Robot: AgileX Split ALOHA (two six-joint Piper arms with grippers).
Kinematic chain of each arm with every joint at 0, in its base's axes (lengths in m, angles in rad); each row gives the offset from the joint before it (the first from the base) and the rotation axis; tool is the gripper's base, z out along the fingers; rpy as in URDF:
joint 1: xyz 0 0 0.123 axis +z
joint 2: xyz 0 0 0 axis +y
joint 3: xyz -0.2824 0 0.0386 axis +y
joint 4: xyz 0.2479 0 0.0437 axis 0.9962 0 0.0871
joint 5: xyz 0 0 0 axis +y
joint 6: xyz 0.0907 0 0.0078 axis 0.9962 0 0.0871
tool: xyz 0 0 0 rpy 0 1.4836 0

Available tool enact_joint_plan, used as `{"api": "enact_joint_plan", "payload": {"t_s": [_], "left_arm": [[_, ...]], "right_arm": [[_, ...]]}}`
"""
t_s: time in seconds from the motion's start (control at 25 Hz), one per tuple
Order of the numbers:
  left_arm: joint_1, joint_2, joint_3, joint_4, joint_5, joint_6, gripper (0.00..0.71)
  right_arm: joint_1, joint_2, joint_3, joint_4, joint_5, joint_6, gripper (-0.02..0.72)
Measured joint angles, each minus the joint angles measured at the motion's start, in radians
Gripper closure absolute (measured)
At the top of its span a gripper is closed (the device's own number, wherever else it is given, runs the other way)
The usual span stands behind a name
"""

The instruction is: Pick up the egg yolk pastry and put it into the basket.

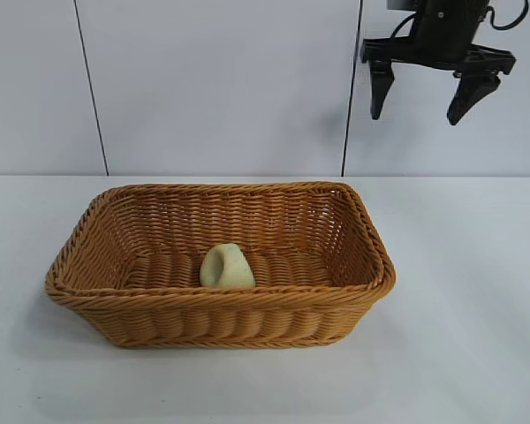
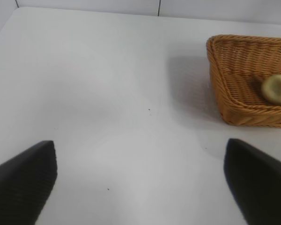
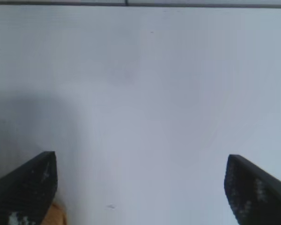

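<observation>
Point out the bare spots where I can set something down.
The white table is bare right of the orange-brown woven wicker basket, left of it, and in a strip in front. Inside, the floor is free either side of the pale cream-yellow egg yolk pastry. The open right gripper hangs high, clear; the left gripper is open over bare table.

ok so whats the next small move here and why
Probably none beyond parking the right gripper. The egg yolk pastry already lies on the floor of the basket, and that gripper hangs open and empty high above the basket's right end. The left gripper is open over bare table, so I'd retract and stop.
</observation>
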Motion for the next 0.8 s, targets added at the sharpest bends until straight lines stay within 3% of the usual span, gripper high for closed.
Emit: {"api": "enact_joint_plan", "payload": {"t_s": [0.24,0.48,0.8], "left_arm": [[0.0,0.0,0.0,0.0,0.0,0.0,0.014],[0.0,0.0,0.0,0.0,0.0,0.0,0.014],[0.0,0.0,0.0,0.0,0.0,0.0,0.014]], "right_arm": [[-0.032,-0.011,0.019,-0.005,0.001,-0.009,0.008],[-0.033,-0.095,0.177,-0.067,-0.001,-0.018,0.008],[-0.036,-0.273,0.485,-0.012,-0.001,-0.059,0.008]]}}
